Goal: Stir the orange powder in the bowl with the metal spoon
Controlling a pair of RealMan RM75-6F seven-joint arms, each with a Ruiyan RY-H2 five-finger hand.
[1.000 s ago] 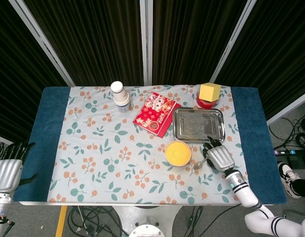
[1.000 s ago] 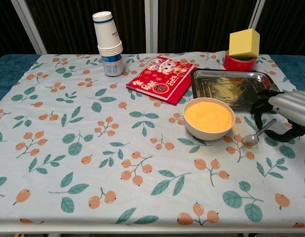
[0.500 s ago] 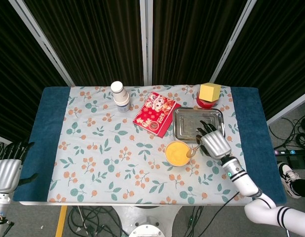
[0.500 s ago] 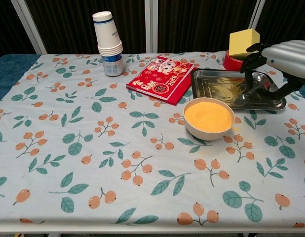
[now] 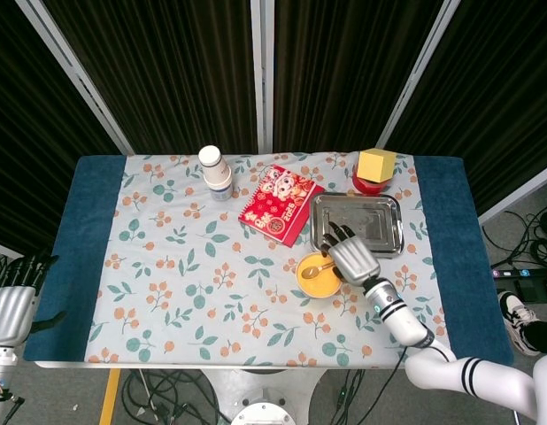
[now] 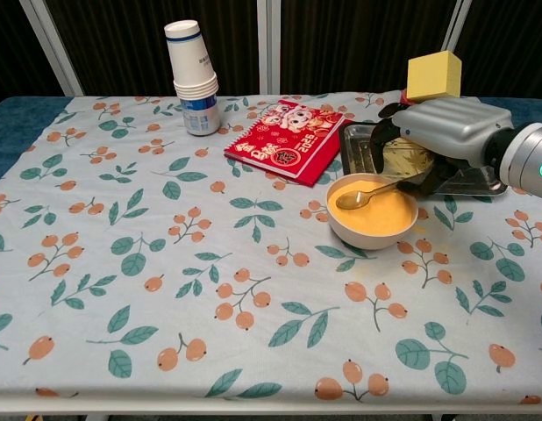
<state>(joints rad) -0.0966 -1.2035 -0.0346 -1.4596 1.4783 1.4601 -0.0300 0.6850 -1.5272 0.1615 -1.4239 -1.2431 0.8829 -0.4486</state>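
Spoon (image 6: pixel 366 195) now lifted off the desk, gripped in my right hand (image 6: pixel 438 132), over the bowl (image 6: pixel 373 230); stirring can start.

obstacles: steel tray (image 6: pixel 492 180) behind bowl (image 6: pixel 350 231) | open: cloth (image 6: pixel 253 289) left, front

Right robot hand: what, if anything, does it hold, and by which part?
The right robot hand holds the spoon by its handle end; the spoon's head is over the powder in the bowl.
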